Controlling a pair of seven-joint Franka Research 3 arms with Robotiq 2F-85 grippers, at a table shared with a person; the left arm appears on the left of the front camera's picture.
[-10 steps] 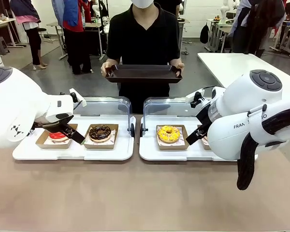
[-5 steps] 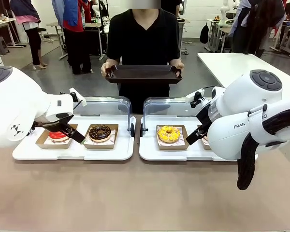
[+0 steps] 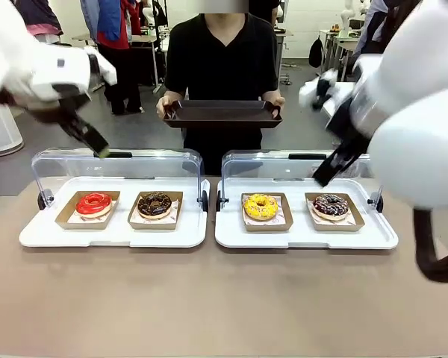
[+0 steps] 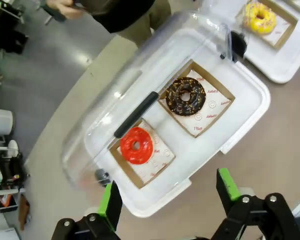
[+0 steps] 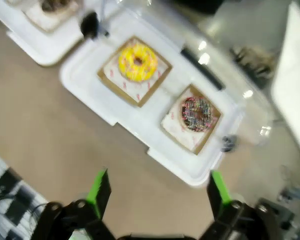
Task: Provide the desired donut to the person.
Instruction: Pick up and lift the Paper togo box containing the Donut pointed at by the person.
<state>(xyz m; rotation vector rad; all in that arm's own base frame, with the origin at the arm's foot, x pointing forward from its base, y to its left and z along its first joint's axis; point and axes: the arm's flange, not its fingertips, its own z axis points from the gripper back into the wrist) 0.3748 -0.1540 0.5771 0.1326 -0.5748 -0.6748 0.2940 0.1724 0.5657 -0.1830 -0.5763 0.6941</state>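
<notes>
Tan table [image 3: 224, 298], two donut trays [image 3: 112, 239], person [image 3: 222, 60] opposite

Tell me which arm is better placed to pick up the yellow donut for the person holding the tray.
Probably the right. The yellow donut sits in the right tray, and the right gripper hangs open above that tray. The left gripper hangs open over the left tray, farther away.
</notes>
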